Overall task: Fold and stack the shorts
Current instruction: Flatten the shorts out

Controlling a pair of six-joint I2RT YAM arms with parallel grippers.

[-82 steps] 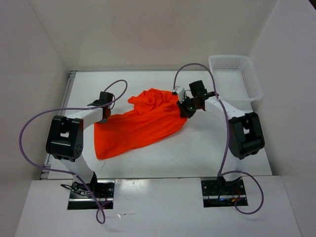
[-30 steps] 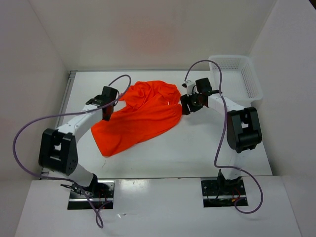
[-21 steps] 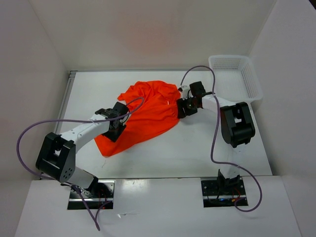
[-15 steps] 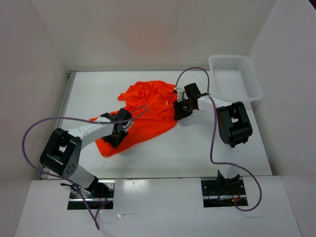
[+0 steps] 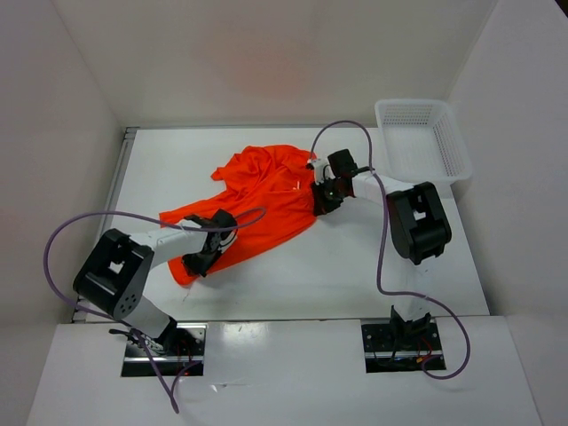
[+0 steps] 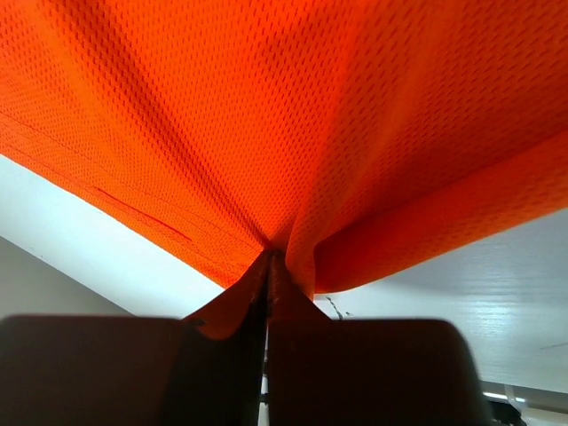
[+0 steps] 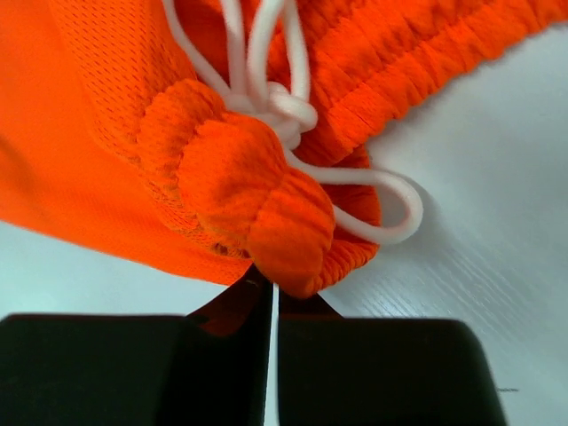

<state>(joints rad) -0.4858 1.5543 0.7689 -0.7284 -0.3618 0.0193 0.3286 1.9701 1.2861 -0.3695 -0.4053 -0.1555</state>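
The orange shorts [image 5: 262,200] lie spread and rumpled across the middle of the white table. My left gripper [image 5: 201,257] is shut on their near-left leg hem, and the wrist view shows mesh fabric [image 6: 293,133] pinched between the closed fingers [image 6: 231,342]. My right gripper [image 5: 321,197] is shut on the gathered waistband at the shorts' right edge. In the right wrist view the waistband [image 7: 266,209] bunches at the closed fingertips [image 7: 302,306], with the white drawstring [image 7: 284,106] knotted and looped beside it.
A white mesh basket [image 5: 422,138] stands at the back right corner. White walls close the table on the left, back and right. Purple cables loop from both arms over the table.
My left gripper has swung from the back left to the near left and closed on the leg hem there. My right gripper has shifted slightly left on the waistband.
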